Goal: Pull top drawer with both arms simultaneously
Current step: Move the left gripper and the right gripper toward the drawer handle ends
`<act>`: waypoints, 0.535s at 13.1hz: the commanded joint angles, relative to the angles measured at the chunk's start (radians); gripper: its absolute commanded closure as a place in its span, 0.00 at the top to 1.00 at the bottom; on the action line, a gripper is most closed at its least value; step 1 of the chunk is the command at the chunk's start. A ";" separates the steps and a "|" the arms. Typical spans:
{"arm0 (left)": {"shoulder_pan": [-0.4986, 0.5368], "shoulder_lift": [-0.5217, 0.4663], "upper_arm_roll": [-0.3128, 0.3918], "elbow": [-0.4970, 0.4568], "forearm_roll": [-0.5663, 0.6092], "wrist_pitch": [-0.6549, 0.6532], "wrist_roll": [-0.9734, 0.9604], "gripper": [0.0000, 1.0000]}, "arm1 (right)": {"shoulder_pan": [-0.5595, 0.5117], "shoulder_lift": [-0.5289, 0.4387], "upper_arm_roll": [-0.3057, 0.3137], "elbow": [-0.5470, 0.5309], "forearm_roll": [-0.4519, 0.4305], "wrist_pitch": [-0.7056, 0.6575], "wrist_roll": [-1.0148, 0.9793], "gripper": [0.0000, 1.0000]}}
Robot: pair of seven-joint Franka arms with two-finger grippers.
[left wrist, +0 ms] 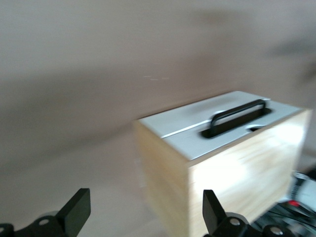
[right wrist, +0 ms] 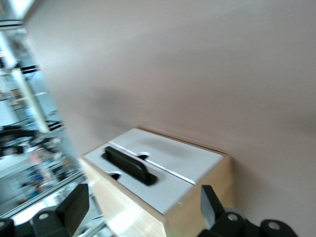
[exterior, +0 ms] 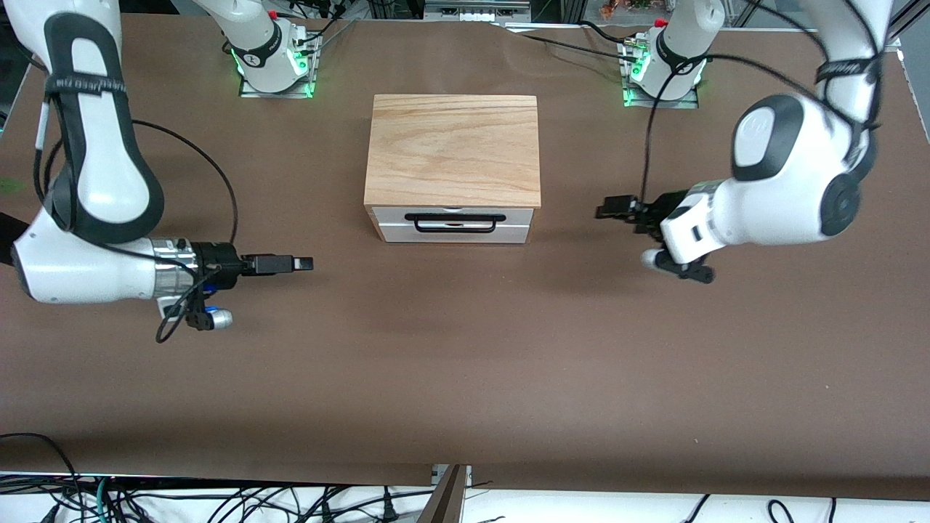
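Observation:
The cabinet (exterior: 454, 149) stands mid-table with its drawers facing the front camera. The top drawer (exterior: 392, 216) is a white panel under the wooden top slab and sits shut, flush with the cabinet. Its thin black handle (exterior: 455, 222) also shows in the left wrist view (left wrist: 237, 116) and the right wrist view (right wrist: 126, 165). My right gripper (exterior: 305, 264) (right wrist: 143, 205) is open and empty over the table, toward the right arm's end, apart from the cabinet. My left gripper (exterior: 603, 211) (left wrist: 145, 210) is open and empty over the table toward the left arm's end, pointing at the cabinet's side.
The brown table (exterior: 465, 363) is bare around the cabinet. Both arm bases (exterior: 275, 54) (exterior: 665, 65) stand farther from the front camera than the cabinet. Loose cables (exterior: 218, 501) lie past the table's near edge.

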 commanded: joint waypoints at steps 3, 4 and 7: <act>-0.075 0.224 0.007 0.065 -0.409 0.045 0.301 1.00 | 0.000 0.046 0.006 -0.120 0.233 0.009 -0.286 1.00; -0.103 0.254 0.007 0.062 -0.521 0.044 0.382 1.00 | 0.008 0.058 0.007 -0.152 0.296 0.011 -0.368 1.00; -0.119 0.304 0.007 0.045 -0.652 0.039 0.571 1.00 | 0.045 0.095 0.009 -0.223 0.440 0.009 -0.553 1.00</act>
